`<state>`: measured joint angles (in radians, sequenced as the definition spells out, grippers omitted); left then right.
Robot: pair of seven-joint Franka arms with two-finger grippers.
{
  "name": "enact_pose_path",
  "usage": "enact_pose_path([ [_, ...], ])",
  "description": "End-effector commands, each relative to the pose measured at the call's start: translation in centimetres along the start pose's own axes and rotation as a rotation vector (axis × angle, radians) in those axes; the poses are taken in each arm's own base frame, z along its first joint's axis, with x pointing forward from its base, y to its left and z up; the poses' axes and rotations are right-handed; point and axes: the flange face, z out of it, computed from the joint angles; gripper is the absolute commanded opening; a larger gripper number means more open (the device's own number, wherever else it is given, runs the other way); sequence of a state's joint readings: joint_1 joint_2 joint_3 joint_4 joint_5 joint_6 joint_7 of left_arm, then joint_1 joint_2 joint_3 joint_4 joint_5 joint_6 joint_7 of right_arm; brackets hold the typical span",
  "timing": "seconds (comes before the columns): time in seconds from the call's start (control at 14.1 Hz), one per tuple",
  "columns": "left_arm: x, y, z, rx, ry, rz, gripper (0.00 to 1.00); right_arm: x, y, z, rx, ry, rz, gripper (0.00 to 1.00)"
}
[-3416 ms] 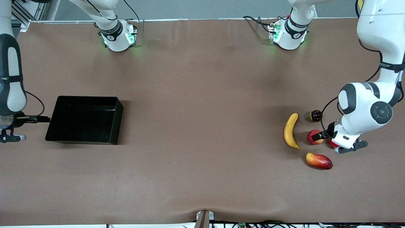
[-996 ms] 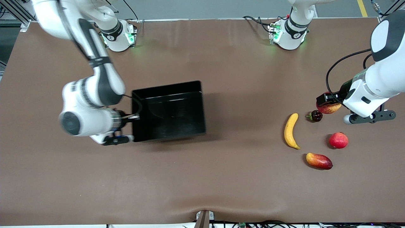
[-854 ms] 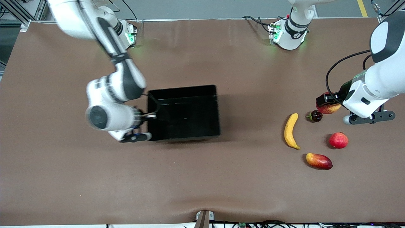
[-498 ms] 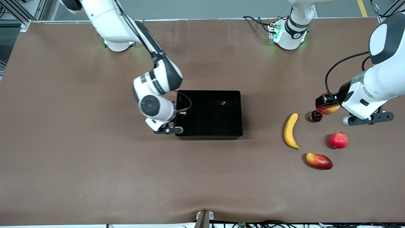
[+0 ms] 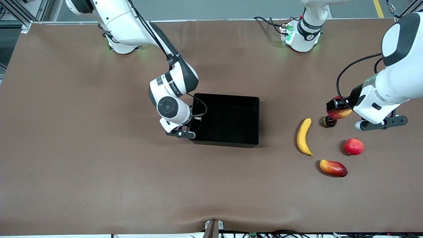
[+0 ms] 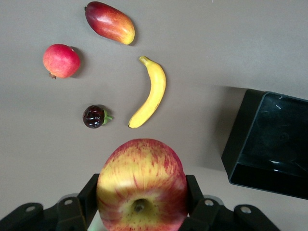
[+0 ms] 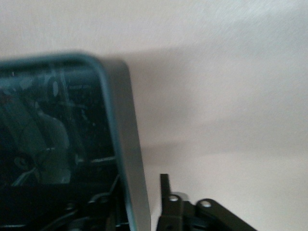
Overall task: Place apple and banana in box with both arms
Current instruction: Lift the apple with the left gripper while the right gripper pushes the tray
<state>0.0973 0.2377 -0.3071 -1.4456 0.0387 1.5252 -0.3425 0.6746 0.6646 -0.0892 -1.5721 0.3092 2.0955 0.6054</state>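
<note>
Well, big news first: the box (image 5: pixel 224 143) has travelled! It sat at the right arm's end of the table (image 5: pixel 99 165) a few seconds back, and I've hauled it to the middle, square and flat on the cloth. That cuts the carry for both fruits, so I'd call the set-up step done and the placing steps all still to come.

My right arm reaches down from its base, elbow high, wrist tipped over the box's end wall at about nine o'clock on the box in the front view. My right claw (image 5: pixel 194 121) straddles that wall, one finger inside, one outside. The wrist view shows a slit of daylight between the outer finger and the wall, so the fingers stand apart and I'm letting go.

My left arm is folded at its own end, wrist turned toward the middle. The banana (image 5: pixel 303 136) lies untouched at the box's three o'clock, well apart from it, nothing holding it. The mango (image 5: pixel 333 168) sits at the banana's five o'clock and the pomegranate (image 5: pixel 353 146) at its three o'clock.

My left claw (image 5: pixel 333 105) is clamped on the apple (image 5: pixel 340 113). It's up off the cloth now, over the table beside the little dark fruit (image 5: pixel 329 121), stem dimple facing my wrist camera. Next job, I reckon: swing it over to the box.
</note>
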Motion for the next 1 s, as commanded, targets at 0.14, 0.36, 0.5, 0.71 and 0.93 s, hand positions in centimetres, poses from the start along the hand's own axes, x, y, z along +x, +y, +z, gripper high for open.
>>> enact_pose_path([
  [0.14,-1.5,2.3,-0.9,0.011,0.006,-0.034,0.00,2.3,1.6,-10.2,0.060,-0.026,0.050,1.00],
  [0.36,-3.0,5.9,-1.1,-0.006,0.003,-0.064,0.00,3.9,5.7,-19.1,0.099,0.012,0.082,1.00],
  [0.5,-5.0,10.1,-0.9,-0.022,-0.008,-0.062,0.00,6.3,11.1,-22.3,0.101,-0.024,0.149,1.00],
  [0.71,-7.4,17.4,1.5,-0.027,-0.009,-0.056,0.00,6.9,17.8,-29.4,0.054,-0.078,0.174,1.00],
  [0.93,-7.8,23.3,5.2,-0.049,0.036,-0.038,0.00,5.5,25.3,-36.1,0.059,-0.048,0.252,1.00],
])
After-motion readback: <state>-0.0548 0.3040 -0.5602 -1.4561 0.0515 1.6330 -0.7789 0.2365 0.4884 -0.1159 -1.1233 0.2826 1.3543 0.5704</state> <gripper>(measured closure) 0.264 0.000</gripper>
